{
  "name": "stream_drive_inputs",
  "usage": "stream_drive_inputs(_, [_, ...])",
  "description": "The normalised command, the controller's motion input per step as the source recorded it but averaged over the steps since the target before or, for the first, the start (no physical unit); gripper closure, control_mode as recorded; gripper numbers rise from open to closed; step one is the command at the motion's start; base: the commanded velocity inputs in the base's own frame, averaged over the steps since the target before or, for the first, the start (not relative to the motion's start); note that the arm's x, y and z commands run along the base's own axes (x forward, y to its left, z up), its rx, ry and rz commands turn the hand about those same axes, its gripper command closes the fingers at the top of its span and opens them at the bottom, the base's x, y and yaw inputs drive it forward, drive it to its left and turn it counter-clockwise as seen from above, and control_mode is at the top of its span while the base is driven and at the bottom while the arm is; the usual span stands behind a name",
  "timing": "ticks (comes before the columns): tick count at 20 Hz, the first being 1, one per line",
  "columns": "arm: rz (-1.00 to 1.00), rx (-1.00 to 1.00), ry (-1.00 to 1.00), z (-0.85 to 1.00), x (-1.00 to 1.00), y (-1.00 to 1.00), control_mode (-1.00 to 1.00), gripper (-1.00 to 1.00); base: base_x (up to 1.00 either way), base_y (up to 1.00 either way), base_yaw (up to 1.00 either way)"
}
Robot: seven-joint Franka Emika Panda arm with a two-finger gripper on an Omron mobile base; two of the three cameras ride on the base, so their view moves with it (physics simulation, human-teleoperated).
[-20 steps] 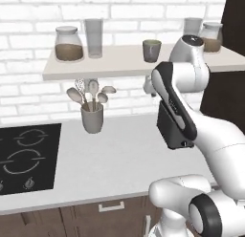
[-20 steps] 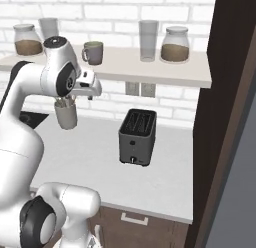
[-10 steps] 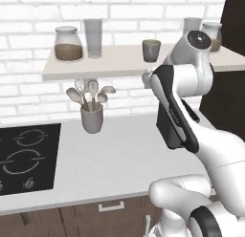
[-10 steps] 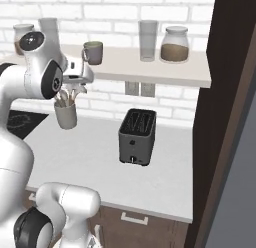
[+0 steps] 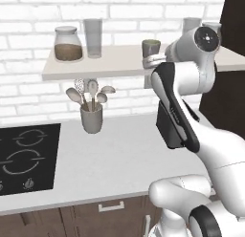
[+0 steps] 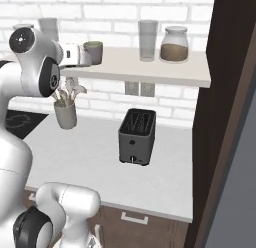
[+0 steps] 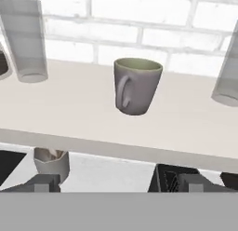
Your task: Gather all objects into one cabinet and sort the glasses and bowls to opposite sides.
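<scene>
Gripper (image 7: 118, 181) is sitting wide open, holding nothing, level with the front edge of the wall shelf (image 5: 115, 66) and pointing straight at the grey-green mug (image 7: 136, 85). In hand view the mug is standing upright on the shelf, centred between the two finger tips (image 7: 44, 181) but well behind them, not touching; its handle is facing the camera, a bit to the left. In left base view the mug (image 5: 151, 48) is showing just past the arm's wrist, and in right base view the mug (image 6: 93, 52) is sitting right in front of the hand. A tall clear glass (image 5: 93, 37) and a lidded jar (image 5: 66, 43) with brown contents are standing further along the same shelf, well apart from the mug. On the counter (image 5: 115, 159) below, a utensil holder (image 5: 91, 117) with spoons is standing near the stovetop (image 5: 26, 157), and a dark toaster (image 6: 136, 136) is resting under the shelf. The dark brown cabinet (image 6: 227, 107) side is filling the right edge of right base view; whether its door is open or closed, cannot tell.
</scene>
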Motion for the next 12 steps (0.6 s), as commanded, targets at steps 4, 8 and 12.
stream_drive_inputs(4, [0.0, 0.0, -0.15, 0.18, 0.25, 0.01, -1.0, -1.0, 0.0, 0.0, 0.0])
stream_drive_inputs(8, [0.0, 0.0, -0.1, 0.0, 0.43, 0.03, -1.0, -1.0, 0.0, 0.0, 0.0])
stream_drive_inputs(12, [-0.02, 0.0, -0.07, 0.0, 0.31, 0.13, -1.0, -1.0, 0.0, 0.0, 0.0])
